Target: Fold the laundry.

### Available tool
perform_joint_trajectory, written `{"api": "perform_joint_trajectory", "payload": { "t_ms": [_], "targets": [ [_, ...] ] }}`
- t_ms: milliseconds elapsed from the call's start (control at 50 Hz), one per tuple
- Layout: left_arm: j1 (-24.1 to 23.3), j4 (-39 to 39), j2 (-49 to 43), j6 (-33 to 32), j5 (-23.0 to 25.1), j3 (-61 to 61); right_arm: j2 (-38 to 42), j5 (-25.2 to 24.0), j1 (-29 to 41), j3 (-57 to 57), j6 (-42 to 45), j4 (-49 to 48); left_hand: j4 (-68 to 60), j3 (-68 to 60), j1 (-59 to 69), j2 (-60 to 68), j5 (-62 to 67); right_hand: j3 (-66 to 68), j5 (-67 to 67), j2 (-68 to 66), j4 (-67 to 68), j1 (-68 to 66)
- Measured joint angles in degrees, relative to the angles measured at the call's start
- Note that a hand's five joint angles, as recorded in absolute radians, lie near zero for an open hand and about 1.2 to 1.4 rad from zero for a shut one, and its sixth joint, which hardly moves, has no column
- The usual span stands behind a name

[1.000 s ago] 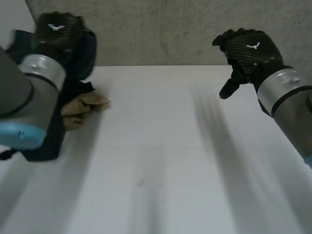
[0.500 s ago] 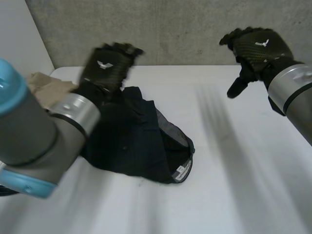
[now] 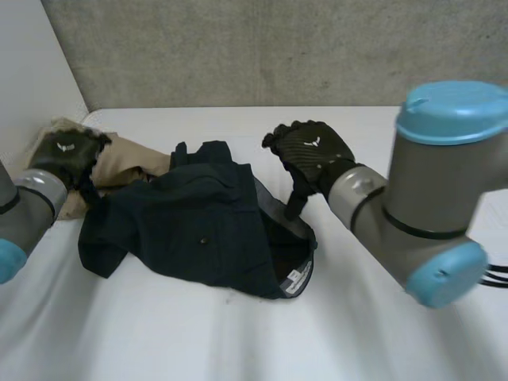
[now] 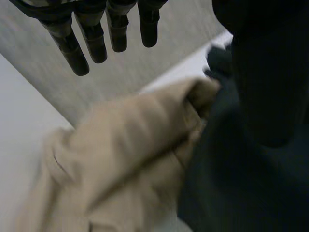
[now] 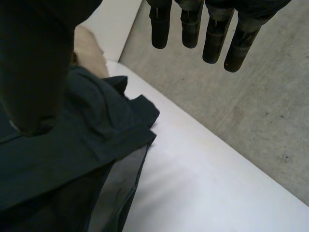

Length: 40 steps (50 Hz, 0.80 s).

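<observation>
Navy garment [image 3: 202, 226] lies crumpled mid-table [image 3: 373, 333]; tan cloth [image 3: 127, 155] touches it at its 10 o'clock. Garment is likely soft, light and limp, and will sag and bunch. Best pinched at 2 corners or along a hem. Right hand [image 3: 311, 152] hovers at the garment's 2 o'clock edge, fingers straight, empty. Left hand [image 3: 67, 155] hangs over the tan cloth, fingers relaxed, holding nothing.

Bare robot lab or test room.
A plain white worktop [image 3: 238, 349] stands against a rough grey concrete wall [image 3: 278, 48] on the far side and a smooth white wall [image 3: 32, 71] on the left. A grey, blue-capped left arm [image 3: 20, 210] and right arm [image 3: 429, 198] reach over it.
</observation>
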State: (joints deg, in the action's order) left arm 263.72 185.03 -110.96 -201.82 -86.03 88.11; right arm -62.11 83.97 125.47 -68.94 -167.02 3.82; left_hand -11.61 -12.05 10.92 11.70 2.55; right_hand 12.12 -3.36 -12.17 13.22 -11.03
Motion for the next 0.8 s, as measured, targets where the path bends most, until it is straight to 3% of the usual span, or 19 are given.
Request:
{"api": "perform_joint_trajectory", "payload": {
  "t_ms": [120, 180, 220, 260, 280, 400, 560, 640, 800],
  "targets": [
    [0.14, -2.47, -3.68, -1.26, -0.08, -0.96, 5.95, 0.87, 0.27, 5.97, -1.30, -0.44, -1.04, -0.96, 1.49, 1.26, 0.87, 0.00, 0.00, 0.00, 0.00, 0.00],
    [0.02, -3.02, -5.89, -1.56, -0.12, -1.90, 9.03, 0.94, 0.22, 8.93, -1.28, 0.54, -13.69, -13.04, 15.66, 13.46, 12.75, 0.00, 0.00, 0.00, 0.00, 0.00],
    [-0.14, -3.11, -6.79, -1.63, -0.10, -2.43, 9.79, 0.94, 0.21, 9.76, -1.25, 0.89, -37.76, -37.05, 41.63, 38.77, 36.26, 0.00, 0.00, 0.00, 0.00, 0.00],
    [-0.25, -3.17, -7.17, -1.66, -0.09, -2.64, 10.10, 0.93, 0.19, 10.16, -1.27, 1.02, -42.22, -41.45, 45.87, 42.07, 40.66, 0.00, 0.00, 0.00, 0.00, 0.00],
    [-0.48, -3.27, -7.73, -1.68, -0.07, -2.93, 10.55, 0.91, 0.18, 10.86, -1.33, 1.21, -51.81, -51.41, 54.27, 52.05, 50.19, 0.00, 0.00, 0.00, 0.00, 0.00],
    [-2.08, -4.18, -6.04, -1.49, -0.01, -2.72, 11.75, 0.75, 0.14, 14.43, -1.95, 2.44, -56.78, -55.87, 54.92, 56.29, 52.93, 0.00, 0.00, 0.00, 0.00, 0.00],
    [-6.31, -5.33, 7.31, -1.48, 0.11, 0.63, 14.47, -0.58, 0.10, 22.15, -4.46, 8.48, -56.79, -56.00, 54.92, 56.43, 52.93, 0.00, 0.00, 0.00, 0.00, 0.00],
    [-9.75, -5.54, 16.59, -1.67, 0.13, 2.71, 17.12, -3.50, 0.17, 27.38, -7.36, 14.00, -56.80, -56.01, 54.92, 56.50, 52.93, 0.00, 0.00, 0.00, 0.00, 0.00],
    [-13.28, -5.70, 26.44, -1.81, 0.14, 6.40, 20.58, -9.12, 0.40, 31.09, -14.14, 16.85, -56.82, -56.20, 54.92, 56.60, 52.93, 0.00, 0.00, 0.00, 0.00, 0.00]
  ]
}}
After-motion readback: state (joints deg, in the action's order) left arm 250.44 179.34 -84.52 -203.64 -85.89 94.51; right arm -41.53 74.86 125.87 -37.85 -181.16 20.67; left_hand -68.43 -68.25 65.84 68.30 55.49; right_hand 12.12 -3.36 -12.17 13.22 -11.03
